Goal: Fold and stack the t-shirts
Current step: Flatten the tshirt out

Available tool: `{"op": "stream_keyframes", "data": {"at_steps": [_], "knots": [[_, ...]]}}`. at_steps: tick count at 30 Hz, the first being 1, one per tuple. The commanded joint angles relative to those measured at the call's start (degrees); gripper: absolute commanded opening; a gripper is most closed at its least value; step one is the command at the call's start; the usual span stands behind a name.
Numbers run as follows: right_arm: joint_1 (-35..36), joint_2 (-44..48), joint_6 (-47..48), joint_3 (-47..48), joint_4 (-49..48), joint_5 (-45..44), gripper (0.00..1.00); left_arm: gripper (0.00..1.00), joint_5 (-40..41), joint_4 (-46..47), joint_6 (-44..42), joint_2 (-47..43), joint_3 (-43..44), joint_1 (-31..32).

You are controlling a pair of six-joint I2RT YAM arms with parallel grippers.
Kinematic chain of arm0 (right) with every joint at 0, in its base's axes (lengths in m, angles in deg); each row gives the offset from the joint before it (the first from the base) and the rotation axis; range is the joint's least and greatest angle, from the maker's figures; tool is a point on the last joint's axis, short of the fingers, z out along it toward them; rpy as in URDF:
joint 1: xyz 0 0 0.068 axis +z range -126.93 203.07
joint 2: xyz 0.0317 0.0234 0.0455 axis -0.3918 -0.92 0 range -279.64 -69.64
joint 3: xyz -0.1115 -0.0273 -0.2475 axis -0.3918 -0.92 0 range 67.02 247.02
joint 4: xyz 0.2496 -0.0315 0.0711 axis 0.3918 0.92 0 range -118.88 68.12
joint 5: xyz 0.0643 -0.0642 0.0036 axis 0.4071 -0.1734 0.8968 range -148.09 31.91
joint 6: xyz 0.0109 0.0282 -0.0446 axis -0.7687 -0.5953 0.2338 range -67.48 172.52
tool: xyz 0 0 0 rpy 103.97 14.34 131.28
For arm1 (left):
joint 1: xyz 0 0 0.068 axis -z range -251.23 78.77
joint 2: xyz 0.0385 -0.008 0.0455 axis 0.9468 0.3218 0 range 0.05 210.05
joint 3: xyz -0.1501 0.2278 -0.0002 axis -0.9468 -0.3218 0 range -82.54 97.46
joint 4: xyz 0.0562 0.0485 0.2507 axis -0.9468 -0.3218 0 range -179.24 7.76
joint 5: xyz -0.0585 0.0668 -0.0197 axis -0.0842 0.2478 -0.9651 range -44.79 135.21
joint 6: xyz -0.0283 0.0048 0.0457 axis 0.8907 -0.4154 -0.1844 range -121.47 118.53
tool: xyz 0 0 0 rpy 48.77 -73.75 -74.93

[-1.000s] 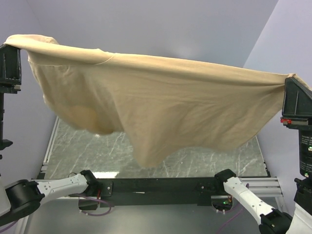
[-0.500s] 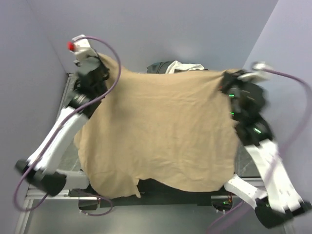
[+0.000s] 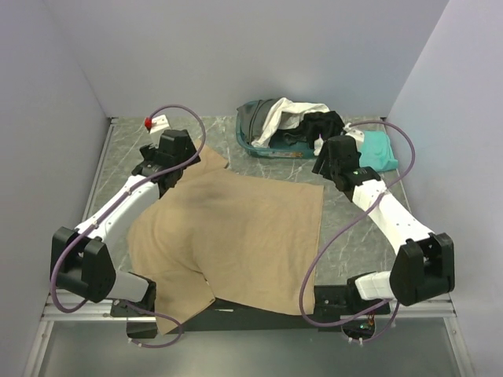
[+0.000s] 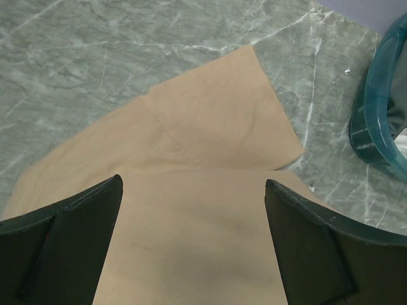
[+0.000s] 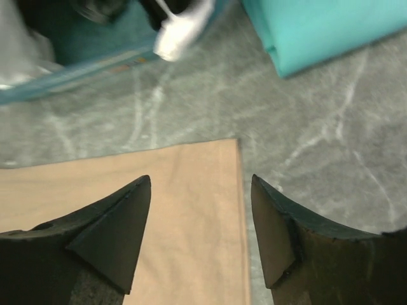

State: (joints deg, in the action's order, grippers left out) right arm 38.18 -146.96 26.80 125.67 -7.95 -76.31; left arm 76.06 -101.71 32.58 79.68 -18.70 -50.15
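Lying flat across the middle of the desk (image 3: 122, 145), the tan t-shirt (image 3: 236, 232) is spread open, its near-left part reaching past the desk's near edge. One short sleeve (image 4: 216, 108) lies smoothed out toward the far-left corner. The left hand (image 4: 193, 184) hovers over the cloth just near of that sleeve, its fingers well apart and gripping nothing. The right hand (image 5: 200, 179) hangs over the shirt's far-right corner, fingers likewise spread and empty — the cloth's straight edge runs between them. At the far edge stands a teal basket (image 4: 372, 121) holding a white t-shirt (image 3: 287, 114) and some dark cloth (image 3: 259, 118), bunched together. A folded teal t-shirt (image 5: 318, 25) rests on the desk just right of the basket, toward the far-right corner — apart from the tan one.
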Motion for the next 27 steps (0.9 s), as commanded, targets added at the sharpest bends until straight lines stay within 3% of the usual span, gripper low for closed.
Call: {"op": "stream_keyframes", "data": {"at_steps": [1,3,12,21,27], "knots": [[-0.3,3.6,-1.4,-1.5,-4.6,3.4,0.73,1.0,-0.3,0.6,4.1,-0.3,-1.9,-0.2],[-0.2,4.5,-2.0,-2.8,-5.6,6.6,0.86,0.99,0.0,0.1,4.9,0.8,-2.4,-0.2],[2.4,3.9,-5.4,-12.3,-12.3,20.2,0.9,0.99,-4.1,1.0,8.7,0.4,-7.9,-3.3],[6.2,-8.7,-4.5,-7.4,-8.4,18.3,0.91,0.99,-6.5,4.8,15.6,-4.7,-20.1,-10.3],[5.9,-16.5,-4.2,-1.0,-3.3,8.3,0.91,0.99,-7.6,6.6,15.4,-4.5,-22.8,-12.8]]}}
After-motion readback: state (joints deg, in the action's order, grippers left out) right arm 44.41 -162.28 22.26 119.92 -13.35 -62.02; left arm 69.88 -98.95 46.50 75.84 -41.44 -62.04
